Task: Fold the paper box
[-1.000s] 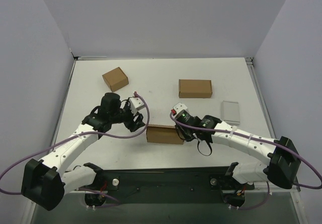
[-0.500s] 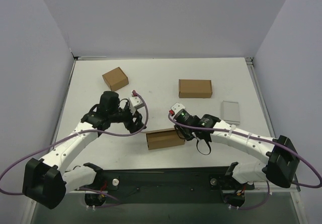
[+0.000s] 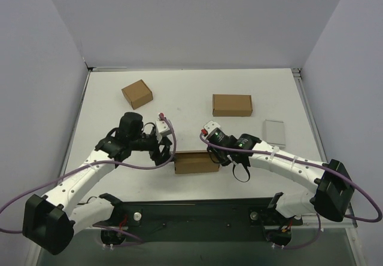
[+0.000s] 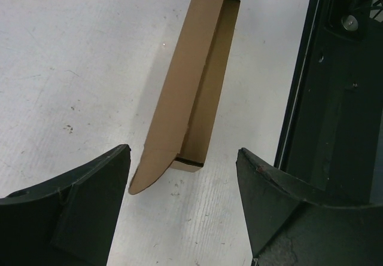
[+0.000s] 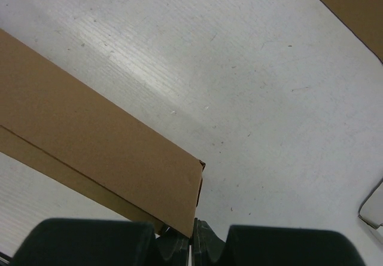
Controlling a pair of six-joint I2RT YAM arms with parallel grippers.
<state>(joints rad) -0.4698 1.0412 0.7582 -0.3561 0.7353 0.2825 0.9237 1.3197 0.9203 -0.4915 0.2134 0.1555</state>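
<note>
Top external view, paper box lying on white tabletop between both arms, right tool pinched on its right end (a thin cardboard wall), left tool spread wide beside its left end.

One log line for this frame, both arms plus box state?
left tool: open, straddling one end of box, not touching | right tool: shut on box's other end | box: top not closed
</note>
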